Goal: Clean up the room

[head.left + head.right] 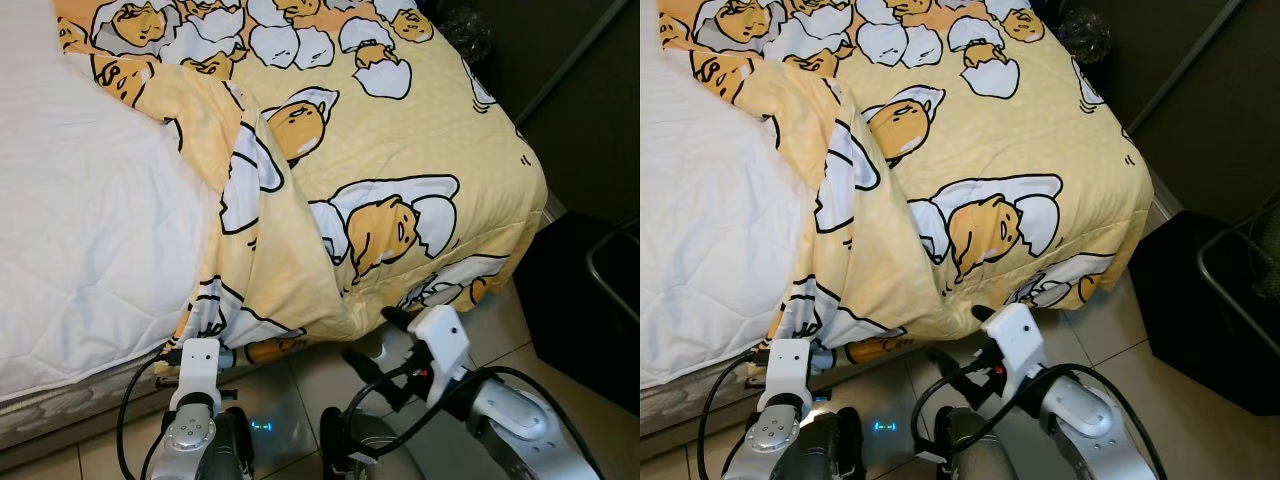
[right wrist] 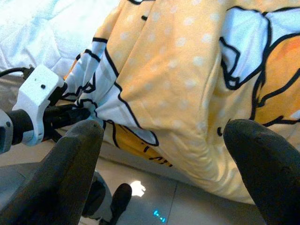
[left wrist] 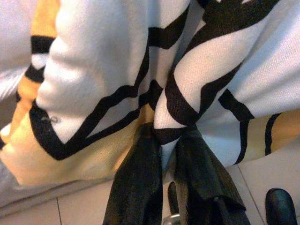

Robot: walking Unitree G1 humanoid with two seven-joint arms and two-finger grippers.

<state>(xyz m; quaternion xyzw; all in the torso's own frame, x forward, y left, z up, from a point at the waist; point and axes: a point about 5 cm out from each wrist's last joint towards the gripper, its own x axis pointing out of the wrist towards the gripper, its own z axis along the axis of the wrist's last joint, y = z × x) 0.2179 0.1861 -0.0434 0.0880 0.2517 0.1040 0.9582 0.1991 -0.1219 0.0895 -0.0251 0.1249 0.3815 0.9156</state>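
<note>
A bed (image 1: 70, 250) with a bare white quilted mattress fills the corner above a tiled floor (image 1: 300, 390); the yellow cartoon blanket (image 1: 400, 170) lies spread over the right side, its folded edge hanging over the foot. The left hand (image 3: 164, 140) is clamped on a small pinch of that hem, which could slip free under a pull. The right hand (image 2: 164, 136) hangs wide open just short of the fabric, so an uneven tug may drag the blanket floorward.

Blanket (image 1: 400, 130) cut off at top edge; left gripper (image 3: 164, 140) tips buried in fabric.
</note>
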